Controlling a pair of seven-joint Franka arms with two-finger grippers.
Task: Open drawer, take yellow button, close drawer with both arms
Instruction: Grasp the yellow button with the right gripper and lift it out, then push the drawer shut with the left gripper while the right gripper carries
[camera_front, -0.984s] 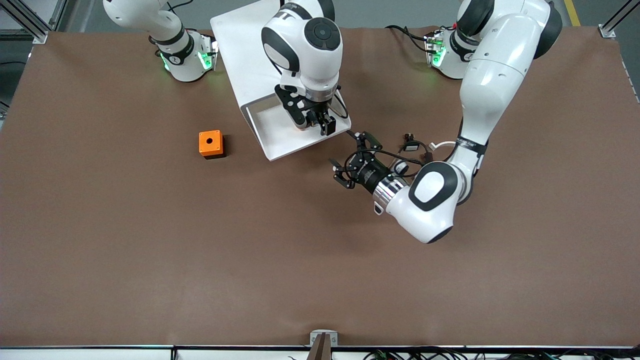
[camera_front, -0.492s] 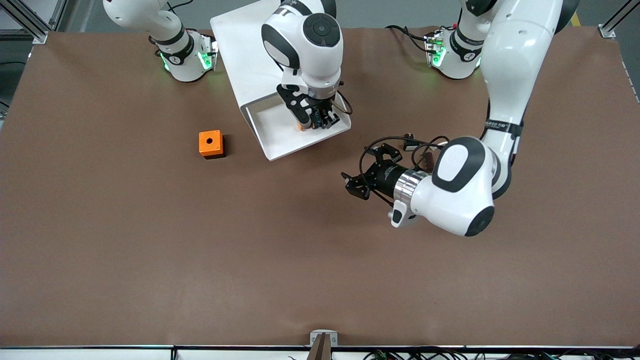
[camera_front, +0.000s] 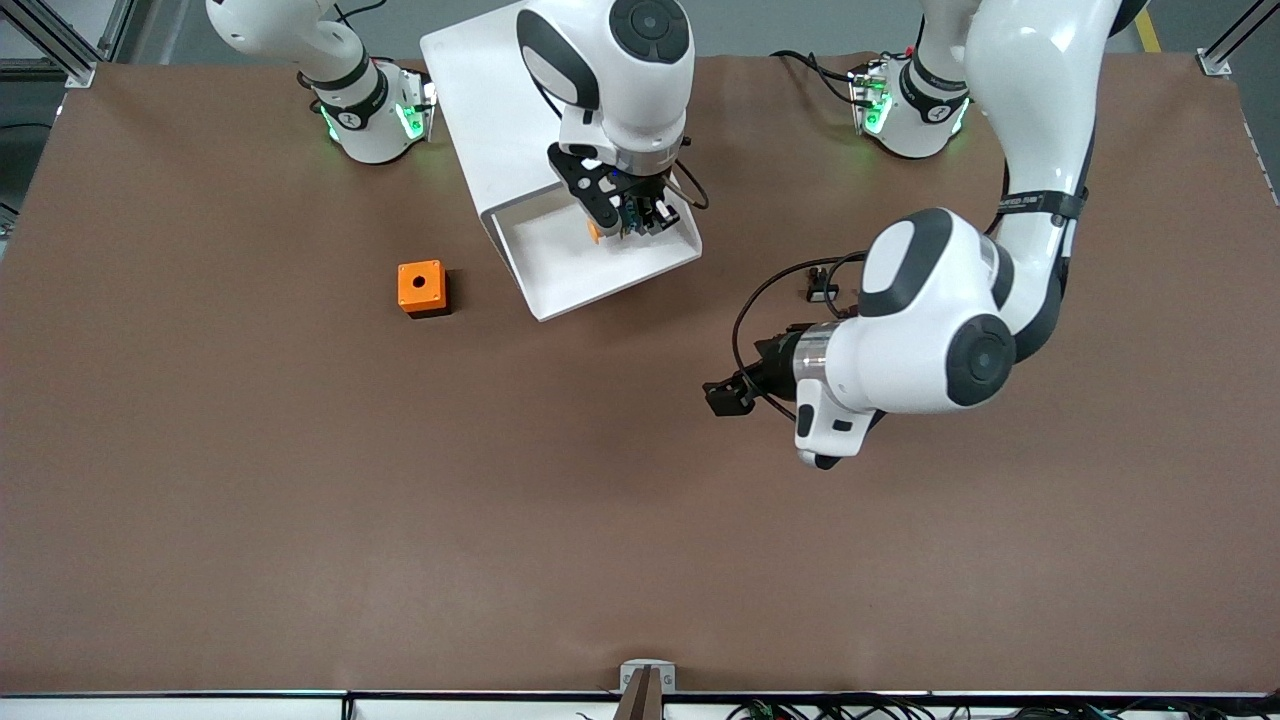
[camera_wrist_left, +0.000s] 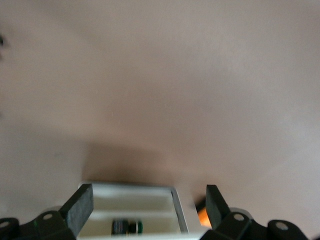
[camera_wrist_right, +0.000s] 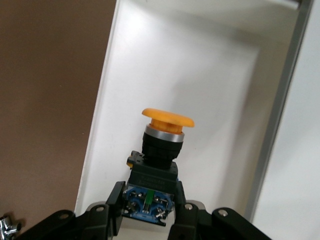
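Note:
The drawer (camera_front: 560, 280) stands pulled out of the white cabinet (camera_front: 480, 90), a shallow white tray. My right gripper (camera_front: 632, 216) hangs over the drawer, shut on the button (camera_front: 594, 232). In the right wrist view the fingers (camera_wrist_right: 114, 200) clamp the button's blue-and-black body (camera_wrist_right: 152, 180), its orange cap (camera_wrist_right: 167, 119) pointing away, above the drawer floor (camera_wrist_right: 210, 85). My left gripper (camera_front: 728, 397) is open and empty, high over bare table, apart from the drawer toward the left arm's end. In the left wrist view its fingers (camera_wrist_left: 80, 206) frame the drawer (camera_wrist_left: 150, 202) farther off.
An orange cube with a round hole (camera_front: 421, 288) sits on the table beside the drawer, toward the right arm's end. A tiny black piece (camera_front: 822, 292) lies by the left arm's forearm. The brown table (camera_front: 400, 500) stretches wide nearer the front camera.
My right gripper has closed on the button and lifted it off the drawer floor. My left gripper has drawn back from the drawer's corner, toward the front camera.

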